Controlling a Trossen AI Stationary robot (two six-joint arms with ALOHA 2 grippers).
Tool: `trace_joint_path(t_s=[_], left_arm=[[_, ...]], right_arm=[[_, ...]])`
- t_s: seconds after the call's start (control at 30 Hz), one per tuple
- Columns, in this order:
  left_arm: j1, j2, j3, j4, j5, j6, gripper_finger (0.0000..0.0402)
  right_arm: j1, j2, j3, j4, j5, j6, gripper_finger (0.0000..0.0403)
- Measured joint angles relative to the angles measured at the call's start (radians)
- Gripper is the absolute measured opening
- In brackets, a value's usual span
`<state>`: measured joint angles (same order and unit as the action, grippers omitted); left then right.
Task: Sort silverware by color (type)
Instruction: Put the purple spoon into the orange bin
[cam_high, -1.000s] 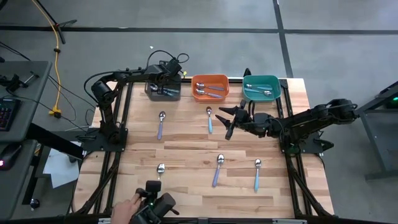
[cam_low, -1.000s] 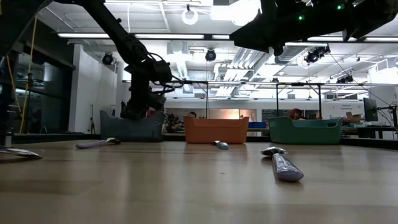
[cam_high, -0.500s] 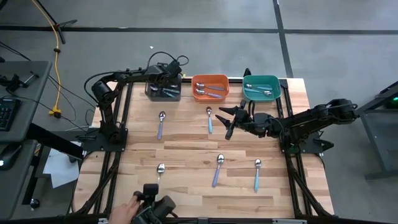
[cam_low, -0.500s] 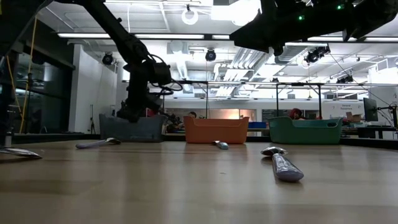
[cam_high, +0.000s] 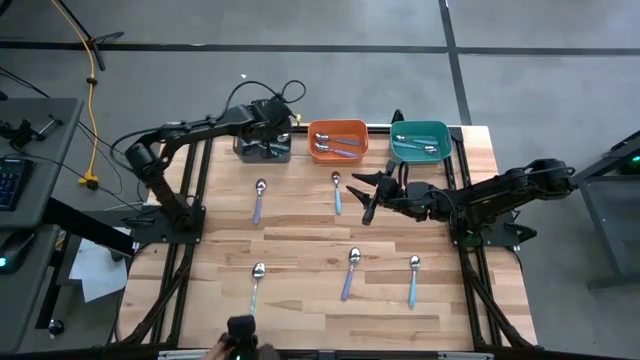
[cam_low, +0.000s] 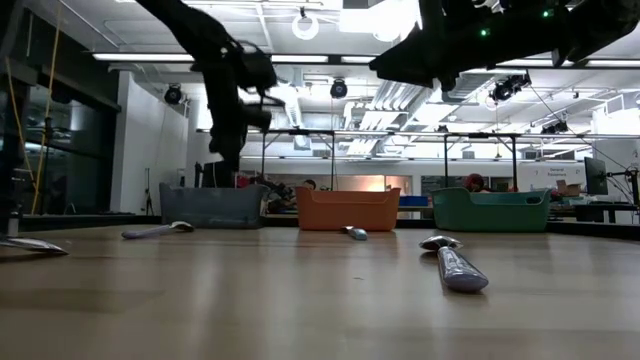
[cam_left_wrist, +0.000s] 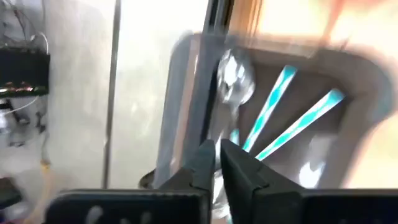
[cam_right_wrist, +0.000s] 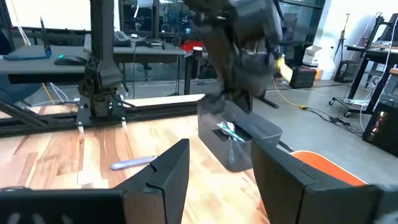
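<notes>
My left gripper (cam_high: 268, 128) (cam_left_wrist: 219, 155) hovers over the grey bin (cam_high: 262, 148) at the table's far edge, fingers shut and empty. Inside the bin lie spoons with light blue handles (cam_left_wrist: 273, 102). My right gripper (cam_high: 360, 196) (cam_right_wrist: 221, 168) hangs open above the table's middle, just right of a blue-handled spoon (cam_high: 337, 194). More spoons lie flat on the wood: a lavender one (cam_high: 258, 202), one near the left front (cam_high: 255, 285), one at mid front (cam_high: 350, 273) and a light blue one (cam_high: 412, 281).
The orange bin (cam_high: 338, 140) and the teal bin (cam_high: 420, 143) stand beside the grey one along the far edge, each with spoons in it. A person's hand with a dark device (cam_high: 240, 335) shows at the near edge. Bare wood lies between the scattered spoons.
My left gripper has risen out of the grey bin and now hangs higher above it, while that arm's elbow has swung toward the table's left. The person's hand at the near edge has drawn back.
</notes>
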<state>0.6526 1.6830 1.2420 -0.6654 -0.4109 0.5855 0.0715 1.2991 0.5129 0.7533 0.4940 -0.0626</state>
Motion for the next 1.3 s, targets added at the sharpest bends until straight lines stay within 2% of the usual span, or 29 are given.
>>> trace_joint_path(t_s=[0.17,0.33,0.53,0.63,0.77,0.93,1.13,1.3], left_arm=[[-0.093,-0.165,-0.149,0.151,0.029,-0.112,0.0005],[-0.222,-0.326,-0.361,0.380,0.044,-0.266,0.0005],[-0.417,-0.436,-0.606,0.719,0.043,-0.391,0.0001],[-0.498,-0.441,-0.698,0.903,0.043,-0.430,0.0001],[-0.583,-0.431,-0.776,1.065,0.043,-0.498,0.0001],[-0.659,-0.417,-0.808,1.099,0.043,-0.576,0.0001],[-0.712,-0.413,-0.821,1.113,0.041,-0.618,0.0001],[-0.722,-0.413,-0.821,1.131,0.041,-0.619,0.0001]], right_arm=[[0.000,0.000,0.000,-0.041,0.000,-0.001,0.0141],[0.000,0.000,0.029,-0.127,0.000,0.012,0.0088],[0.021,0.000,0.163,-0.484,0.000,0.067,0.0017],[0.053,0.003,0.217,-0.634,-0.001,0.085,0.0003],[0.109,0.003,0.252,-0.769,-0.041,0.091,0.0012],[0.183,0.004,0.257,-0.855,-0.087,0.165,0.0037],[0.264,0.013,0.257,-0.896,-0.163,0.236,0.0090],[0.306,0.076,0.259,-0.865,-0.221,0.230,0.0145]])
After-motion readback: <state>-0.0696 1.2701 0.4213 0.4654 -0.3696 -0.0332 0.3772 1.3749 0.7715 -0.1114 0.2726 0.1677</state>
